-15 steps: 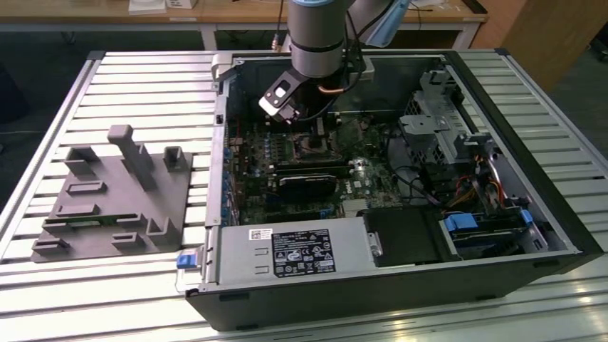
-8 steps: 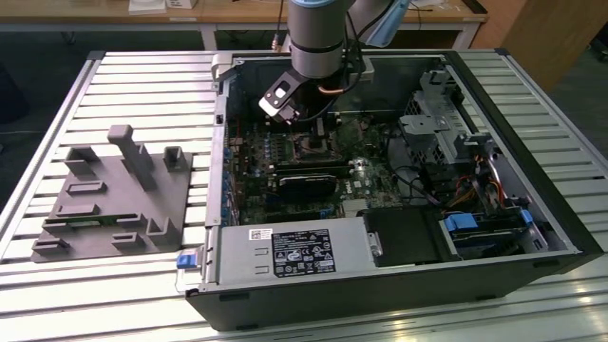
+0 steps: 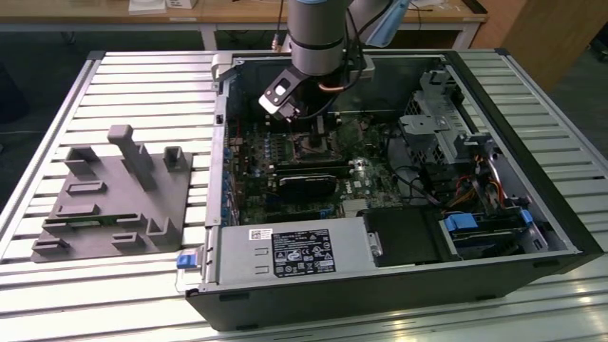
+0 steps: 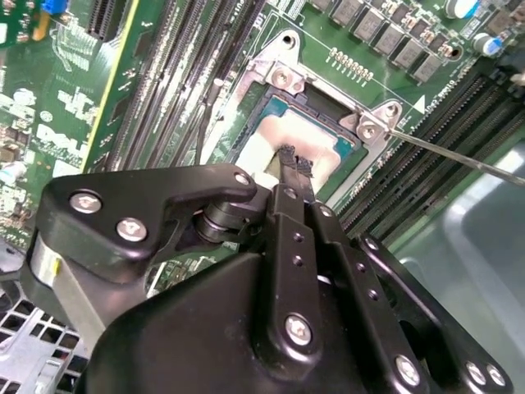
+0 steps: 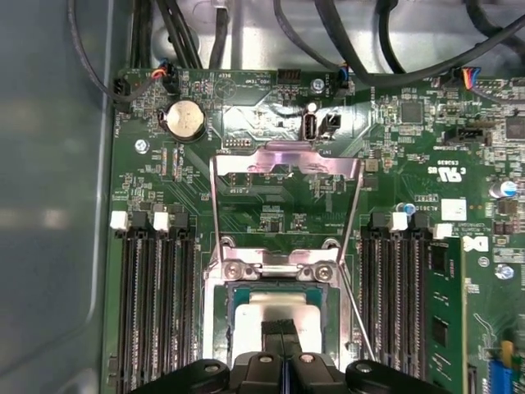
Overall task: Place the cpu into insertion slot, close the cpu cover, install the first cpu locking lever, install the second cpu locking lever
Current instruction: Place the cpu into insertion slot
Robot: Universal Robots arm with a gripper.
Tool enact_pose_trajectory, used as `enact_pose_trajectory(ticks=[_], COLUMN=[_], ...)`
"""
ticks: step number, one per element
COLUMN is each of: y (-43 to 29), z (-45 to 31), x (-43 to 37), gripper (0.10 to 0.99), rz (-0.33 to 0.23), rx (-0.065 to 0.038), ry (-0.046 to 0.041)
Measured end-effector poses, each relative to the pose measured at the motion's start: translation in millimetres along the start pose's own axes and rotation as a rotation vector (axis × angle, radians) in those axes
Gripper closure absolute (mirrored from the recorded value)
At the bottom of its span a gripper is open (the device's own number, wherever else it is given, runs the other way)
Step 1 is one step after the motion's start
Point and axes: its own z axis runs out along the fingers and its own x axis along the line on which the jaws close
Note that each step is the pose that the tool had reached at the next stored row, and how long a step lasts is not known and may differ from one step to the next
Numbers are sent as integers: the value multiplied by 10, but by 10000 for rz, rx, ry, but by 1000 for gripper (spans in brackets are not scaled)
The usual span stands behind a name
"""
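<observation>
**A:** We're over the open computer case (image 3: 380, 303) on the slatted table (image 3: 142, 78), and the arm (image 3: 318, 28) reaches down above the motherboard (image 3: 255, 167). Take the middle of the case as the dial in the exterior view. The insertion slot (image 3: 312, 146) sits at about ten o'clock, right under the arm.

**B:** And the gripper (image 4: 294, 162)?

**A:** Fingers pressed together, tip against tip. In the second wrist view the tips hang over the cpu (image 4: 316, 131), at or very near its pale metal top. I can't tell whether they touch it.

**B:** So where's the chip?

**A:** It lies flat inside the socket's black frame, silver face up.

**B:** The cpu cover (image 5: 285, 158)?

**A:** Open. In the first wrist view the silver frame is laid back off the socket, hinged at the socket's edge. Its free end points toward the coin cell battery (image 5: 185, 120), and green board shows through its window.

**B:** Levers?

**A:** One thin locking lever (image 4: 459, 158) runs out from a socket corner across the memory slots (image 5: 156, 304). Those slots flank the socket on both sides.

**B:** Anything else around the case?

**A:** A grey moulded fixture (image 3: 114, 206) sits on the table at nine o'clock, well apart from the arm. The labelled power supply (image 3: 295, 253) is at seven o'clock, inside the case.
</observation>
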Motion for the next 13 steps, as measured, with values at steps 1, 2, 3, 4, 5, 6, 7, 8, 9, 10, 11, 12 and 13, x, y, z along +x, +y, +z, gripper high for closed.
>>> enact_pose_trajectory(ticks=[1, 2, 3, 4, 5, 6, 7, 8, 9, 10, 11, 12, 13], y=[1, 3, 5, 7, 8, 10, 12, 13, 15, 18, 20, 22, 24], z=[-21, -45, -69, -93, -117, -143, -171, -198, -225, -257, -289, -321, -353], x=[0, 0, 0, 0, 0, 0, 0, 0, 0, 1, 1, 1, 1], gripper=[980, 980, 980, 980, 980, 980, 980, 980, 980, 980, 980, 980, 980], rz=[0, -1, -1, -2, -2, -1, -1, 0, -1, -1, -1, -1, -1], rx=[0, -1, -3, -6, -11, -13, -19, -25, -34, -43, -52, -61, -69], ry=[-1, 0, -1, -1, 0, -2, -1, -1, -1, -1, -1, 0, -2])
